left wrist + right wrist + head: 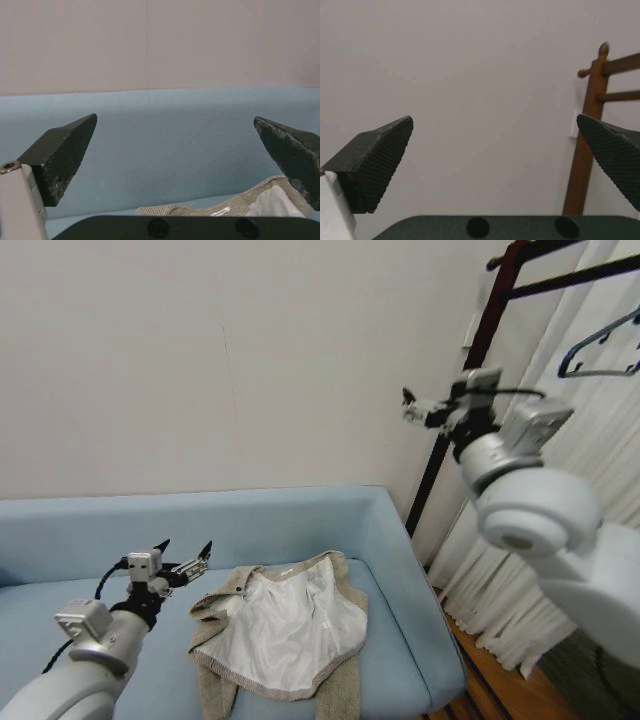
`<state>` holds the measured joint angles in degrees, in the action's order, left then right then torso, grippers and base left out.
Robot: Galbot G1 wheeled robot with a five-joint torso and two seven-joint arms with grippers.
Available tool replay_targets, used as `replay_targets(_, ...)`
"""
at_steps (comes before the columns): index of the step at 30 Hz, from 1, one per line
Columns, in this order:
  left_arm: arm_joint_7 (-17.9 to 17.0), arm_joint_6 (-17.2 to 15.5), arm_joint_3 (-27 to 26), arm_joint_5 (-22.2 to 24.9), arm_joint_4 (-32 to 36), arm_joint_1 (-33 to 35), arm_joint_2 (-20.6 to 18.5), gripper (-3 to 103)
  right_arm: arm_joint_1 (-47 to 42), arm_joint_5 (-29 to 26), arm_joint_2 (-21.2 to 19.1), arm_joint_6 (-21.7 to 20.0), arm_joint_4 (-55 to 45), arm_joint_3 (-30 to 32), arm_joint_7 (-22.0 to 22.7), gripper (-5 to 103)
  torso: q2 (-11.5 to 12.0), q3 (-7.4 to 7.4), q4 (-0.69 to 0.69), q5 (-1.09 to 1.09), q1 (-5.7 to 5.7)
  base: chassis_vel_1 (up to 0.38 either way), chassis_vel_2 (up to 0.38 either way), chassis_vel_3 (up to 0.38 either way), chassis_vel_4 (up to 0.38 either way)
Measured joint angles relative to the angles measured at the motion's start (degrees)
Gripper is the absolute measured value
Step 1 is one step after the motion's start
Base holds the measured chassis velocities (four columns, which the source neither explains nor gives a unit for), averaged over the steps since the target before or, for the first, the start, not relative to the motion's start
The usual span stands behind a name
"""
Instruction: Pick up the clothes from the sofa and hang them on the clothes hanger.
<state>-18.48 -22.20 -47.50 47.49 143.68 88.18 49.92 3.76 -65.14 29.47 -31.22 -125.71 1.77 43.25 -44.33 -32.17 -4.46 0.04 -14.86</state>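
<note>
One jacket (285, 630) on sofa (400, 570); left gripper (185, 548) beside it, right gripper (408, 405) high

Light-blue plain fabric sofa (400, 570). Beige woven-knit jacket (285, 630) w/ white lining, by seat's right edge. Dark red-brown wooden clothes rack (430, 480). Blue wire hanger (600, 339). Plain off-white wall (200, 360).
</note>
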Motion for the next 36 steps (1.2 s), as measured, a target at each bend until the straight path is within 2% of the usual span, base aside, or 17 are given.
replay_targets(3, 0.19, -0.7, 0.75, 0.0, -0.41, -1.29, -0.79, 100, 2.98, 0.15, -3.35, -1.02, 2.97, 0.48, -2.21, 100, 0.0, 0.0, -0.04, 0.1, 0.0, 0.0, 0.0, 0.0, 0.0)
replay_targets(10, 0.23, -2.24, 1.95, 0.02, -1.35, -3.47, -1.22, 100, 12.53, -1.68, -6.56, -5.0, 10.2, -1.68, -3.77, 100, 0.0, 0.01, -0.01, 0.04, 0.0, 0.0, 0.0, 0.0, 0.0)
replay_targets(13, 0.23, -2.64, 2.15, -0.23, -1.75, -3.59, -0.51, 100, 17.39, -5.89, -8.25, -8.23, 15.13, -4.56, -3.37, 100, 0.0, 0.0, 0.03, 0.05, 0.0, 0.0, 0.0, 0.0, 0.0)
replay_targets(16, 0.23, -2.68, 2.06, -0.38, -1.9, -3.65, -0.05, 100, 17.78, -9.0, -9.73, -9.03, 16.05, -5.2, -3.04, 100, 0.0, 0.0, 0.03, 0.04, 0.0, 0.0, 0.0, 0.0, 0.0)
replay_targets(19, 0.47, -2.68, 2.0, -1.19, -2.47, -4.14, 0.84, 100, 16.6, -15.2, -13.94, -10.39, 16.29, -4.62, -2.08, 100, 0.0, 0.0, 0.0, 0.07, 0.0, 0.0, 0.0, 0.0, 0.0)
replay_targets(21, 0.78, -2.66, 2.5, -1.63, -2.81, -4.69, 1.44, 100, 15.62, -17.48, -16.79, -10.56, 16.17, -3.84, -1.93, 100, 0.0, 0.01, -0.02, 0.07, 0.01, 0.0, 0.0, 0.0, 0.0)
replay_targets(24, 1.01, -2.65, 2.94, -1.9, -2.99, -5.08, 1.78, 100, 15.16, -18.79, -18.21, -10.56, 16.33, -3.54, -1.6, 100, 0.0, 0.01, -0.03, 0.06, 0.01, 0.0, 0.0, 0.0, 0.0)
replay_targets(25, 1.39, -2.62, 3.45, -2.21, -3.16, -5.59, 2.1, 100, 14.82, -20.83, -19.24, -10.55, 16.8, -3.31, -0.23, 100, 0.0, 0.01, -0.02, 0.06, 0.0, 0.0, 0.0, 0.0, 0.0)
replay_targets(29, 1.84, -2.56, 3.72, -2.36, -3.24, -5.96, 2.22, 100, 14.65, -24.51, -19.9, -9.91, 16.89, -2.87, 2.47, 100, 0.01, 0.0, 0.02, 0.06, 0.0, 0.0, 0.0, 0.0, 0.0)
replay_targets(33, 2.32, -2.42, 3.61, -2.43, -3.41, -6.02, 1.95, 100, 12.71, -23.81, -21.47, -8.28, 15.52, -1.58, 0.91, 100, 0.0, 0.01, 0.01, 0.04, 0.0, 0.0, 0.0, 0.0, 0.0)
replay_targets(36, 2.59, -2.17, 3.41, -2.45, -3.75, -6.04, 1.41, 100, 11.87, -21.32, -22.19, -6.95, 15.11, -1.13, -1.37, 100, 0.0, 0.01, -0.01, 0.05, 0.01, 0.0, 0.0, 0.0, 0.0)
